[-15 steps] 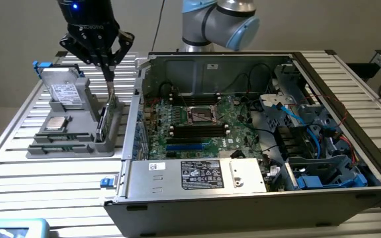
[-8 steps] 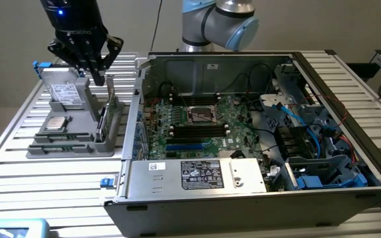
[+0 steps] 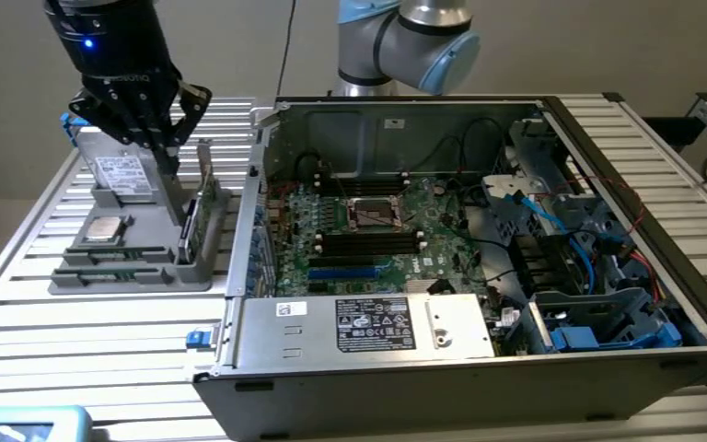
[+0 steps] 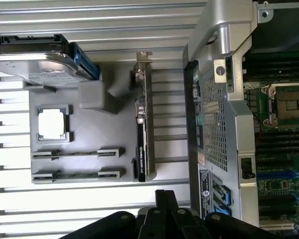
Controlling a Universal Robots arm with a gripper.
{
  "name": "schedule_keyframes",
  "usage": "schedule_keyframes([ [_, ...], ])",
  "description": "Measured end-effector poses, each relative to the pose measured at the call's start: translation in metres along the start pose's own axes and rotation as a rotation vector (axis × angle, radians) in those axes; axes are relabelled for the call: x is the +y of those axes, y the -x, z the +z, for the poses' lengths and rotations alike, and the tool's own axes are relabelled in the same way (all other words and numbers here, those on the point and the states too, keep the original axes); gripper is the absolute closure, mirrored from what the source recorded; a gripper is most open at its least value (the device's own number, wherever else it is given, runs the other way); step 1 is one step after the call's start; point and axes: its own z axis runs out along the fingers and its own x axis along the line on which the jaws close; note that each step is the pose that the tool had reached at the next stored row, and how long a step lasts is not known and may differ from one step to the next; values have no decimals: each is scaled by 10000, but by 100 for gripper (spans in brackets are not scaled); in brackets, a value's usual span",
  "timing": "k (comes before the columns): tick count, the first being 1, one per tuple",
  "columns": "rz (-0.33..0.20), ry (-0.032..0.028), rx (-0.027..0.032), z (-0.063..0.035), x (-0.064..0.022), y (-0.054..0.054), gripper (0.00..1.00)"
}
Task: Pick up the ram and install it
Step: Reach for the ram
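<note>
Two ram sticks, thin and green, lie on edge in slots of a grey holder tray (image 3: 71, 276). One ram stick (image 4: 77, 153) (image 3: 118, 252) sits beside the other (image 4: 74, 174) (image 3: 106, 273). My gripper (image 3: 166, 158) (image 4: 162, 198) hangs above the tray's back part, close to the hard drive (image 3: 122, 175), well above the ram. Its black fingers are shut together with nothing between them. The green motherboard (image 3: 434, 207) lies inside the open computer case (image 3: 366, 378) to the exterior view's right of the tray.
The tray also carries a silver processor chip (image 3: 104, 229) (image 4: 52, 123) and an upright expansion card (image 3: 210, 198) (image 4: 142, 134). The case's metal side wall (image 4: 219, 114) stands close to the tray. Cables and blue drive brackets (image 3: 574, 267) crowd the case's right half.
</note>
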Motion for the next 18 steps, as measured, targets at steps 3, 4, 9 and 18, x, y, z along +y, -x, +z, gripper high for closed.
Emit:
schedule_keyframes([
  [3,0,1,-1,42,-23,-125,89],
  [4,0,1,-1,56,-28,-170,89],
  [9,0,-6,-1,130,-48,-397,89],
  [18,-2,-68,-4,228,-79,-810,89],
])
